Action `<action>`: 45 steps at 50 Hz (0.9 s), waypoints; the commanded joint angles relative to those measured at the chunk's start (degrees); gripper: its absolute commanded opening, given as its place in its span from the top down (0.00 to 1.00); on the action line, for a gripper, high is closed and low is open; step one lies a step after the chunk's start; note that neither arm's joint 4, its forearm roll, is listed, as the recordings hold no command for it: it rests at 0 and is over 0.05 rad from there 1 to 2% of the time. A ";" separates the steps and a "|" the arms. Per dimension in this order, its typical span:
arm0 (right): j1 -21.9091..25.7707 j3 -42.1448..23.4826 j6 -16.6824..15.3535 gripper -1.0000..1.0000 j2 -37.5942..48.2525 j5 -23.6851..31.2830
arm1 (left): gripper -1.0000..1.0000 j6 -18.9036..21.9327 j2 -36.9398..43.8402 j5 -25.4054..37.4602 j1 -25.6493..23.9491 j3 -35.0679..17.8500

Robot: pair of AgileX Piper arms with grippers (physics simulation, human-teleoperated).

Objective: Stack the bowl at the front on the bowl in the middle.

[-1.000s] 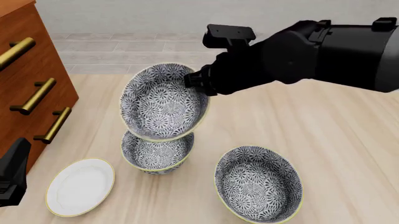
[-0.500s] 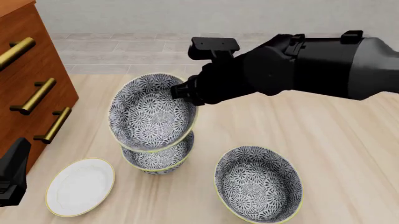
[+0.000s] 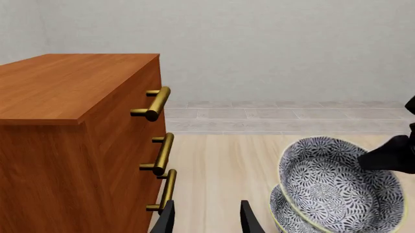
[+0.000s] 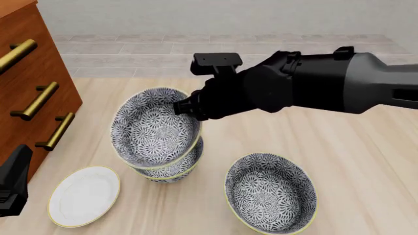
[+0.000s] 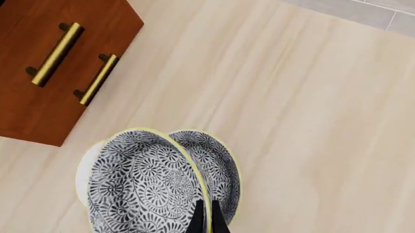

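Gripping a bowl (image 4: pixel 151 128), unmarked, above the middle bowl (image 4: pixel 171 170).

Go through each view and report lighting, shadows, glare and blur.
Front view: flat even light, sharp, no glare; the right arm hides part of the held bowl. Left wrist view: sharp, soft shading on the drawer chest. Right wrist view: sharp, no hard shadows.

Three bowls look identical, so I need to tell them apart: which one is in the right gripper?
The tilted bowl, pinched at its rim by the right gripper above the bowl beneath. The third bowl sits alone on the table, untouched.
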 commanded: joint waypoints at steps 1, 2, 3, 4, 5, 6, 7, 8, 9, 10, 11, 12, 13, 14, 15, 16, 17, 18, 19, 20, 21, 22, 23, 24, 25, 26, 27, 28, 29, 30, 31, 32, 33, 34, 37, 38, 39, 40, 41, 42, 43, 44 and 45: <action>0.14 1.38 0.73 1.00 0.77 -2.21 | 0.00 -0.14 0.02 0.13 0.04 0.01; 0.17 1.51 0.83 1.00 0.73 -2.31 | 0.00 -0.13 0.02 0.14 0.04 0.01; 0.12 1.56 0.86 1.00 0.74 -2.38 | 0.00 -0.13 0.02 0.14 0.04 0.01; 0.07 1.68 0.85 1.00 0.83 -2.49 | 0.00 -0.13 0.02 0.14 0.03 0.01; 0.06 1.75 0.89 1.00 0.84 -2.58 | 0.00 -0.14 0.02 0.14 0.04 0.01; 0.04 1.87 0.99 1.00 0.83 -2.72 | 0.00 -0.13 0.02 0.13 0.03 0.01; 0.06 1.99 0.96 1.00 0.88 -2.79 | 0.00 -0.13 0.02 0.14 0.04 0.01; 0.01 2.10 0.99 1.00 0.91 -2.91 | 0.00 -0.15 0.02 0.13 0.03 0.01; 0.05 2.29 1.02 1.00 0.94 -3.06 | 0.00 -0.14 0.02 0.14 0.05 0.01; -0.05 2.39 0.99 1.00 1.01 -3.17 | 0.00 -0.13 0.02 0.14 0.03 0.01; -0.12 2.51 1.01 1.00 1.05 -3.30 | 0.00 -0.12 0.02 0.14 0.03 0.01; -0.16 2.97 1.14 1.00 1.07 -3.69 | 0.00 -0.14 0.02 0.14 0.04 0.01; -0.17 3.13 1.24 1.00 1.03 -3.83 | 0.00 -0.15 0.02 0.13 0.04 0.01; -0.20 3.29 1.23 1.00 1.04 -3.93 | 0.00 -0.14 0.02 0.14 0.03 0.01; -0.28 3.45 1.31 1.00 1.04 -4.09 | 0.00 -0.13 0.02 0.13 0.03 0.01; -0.36 3.53 1.29 1.00 1.07 -4.19 | 0.00 -0.13 0.03 0.15 0.04 0.01; -0.47 3.70 1.39 1.00 1.12 -4.40 | 0.00 -0.12 0.02 0.13 0.03 0.01; -0.51 3.93 1.45 1.00 1.23 -4.60 | 0.00 -0.14 0.02 0.14 0.03 0.01; -0.60 3.97 1.45 1.00 1.26 -4.70 | 0.00 -0.12 0.02 0.13 0.02 0.01; -0.64 4.10 1.48 1.00 1.31 -4.85 | 0.00 -0.14 0.02 0.14 0.02 0.01; -0.69 4.16 1.47 1.00 1.38 -4.90 | 0.00 -0.13 0.02 0.14 0.03 0.01; -0.72 4.32 1.54 1.00 1.43 -5.08 | 0.00 -0.15 0.02 0.13 0.04 0.01; -0.75 4.33 1.47 1.00 1.49 -5.06 | 0.00 -0.13 0.02 0.14 0.03 0.01; -0.79 4.36 1.46 1.00 1.53 -5.10 | 0.00 -0.14 0.02 0.14 0.03 0.01; -0.76 4.49 1.55 1.00 1.50 -5.25 | 0.00 -0.13 0.02 0.14 0.04 0.01; -0.76 4.59 1.67 1.00 1.48 -5.36 | 0.00 -0.14 0.02 0.14 0.04 0.01; -0.79 4.67 1.57 1.00 1.55 -5.42 | 0.00 -0.14 0.02 0.13 0.04 0.01; -0.85 4.82 1.65 1.00 1.59 -5.65 | 0.00 -0.13 0.02 0.14 0.03 0.01; -0.82 4.97 1.73 1.00 1.62 -5.79 | 0.00 -0.13 0.02 0.14 0.03 0.01; -0.85 5.20 1.71 1.00 1.75 -6.04 | 0.00 -0.13 0.02 0.14 0.04 0.01; -0.89 5.32 1.81 1.00 1.79 -6.22 | 0.00 -0.13 0.02 0.13 0.04 0.01; -0.82 5.55 1.88 1.00 1.87 -6.42 | 0.00 -0.13 0.02 0.13 0.04 0.01; -0.75 5.87 2.04 1.00 1.99 -6.79 | 0.00 -0.13 0.02 0.14 0.03 0.01; -0.79 5.94 2.08 1.00 2.06 -6.94 | 0.00 -0.14 0.02 0.14 0.03 0.01; -0.82 6.00 2.14 1.00 2.34 -7.20 | 0.00 -0.12 0.02 0.14 0.04 0.01; -0.93 5.85 1.97 1.00 2.51 -7.13 | 0.00 -0.14 0.02 0.14 0.03 0.01; -0.79 5.93 2.11 1.00 2.51 -7.20 | 0.00 -0.14 0.02 0.14 0.04 0.01; -0.74 5.97 2.22 1.00 2.51 -7.30 | 0.00 -0.14 0.02 0.14 0.03 0.01; -0.73 5.97 2.18 1.00 2.59 -7.33 | 0.00 -0.13 0.03 0.15 0.03 0.01; -0.69 6.03 2.24 1.00 2.67 -7.45 | 0.00 -0.14 0.02 0.14 0.02 0.01; -0.57 6.17 2.39 1.00 2.81 -7.70 | 0.00 -0.14 0.02 0.14 0.02 0.01; -0.60 6.10 2.30 1.00 2.93 -7.66 | 0.00 -0.14 0.02 0.14 0.03 0.01; -0.56 6.11 2.38 1.00 2.94 -7.72 | 0.00 -0.14 0.02 0.13 0.04 0.01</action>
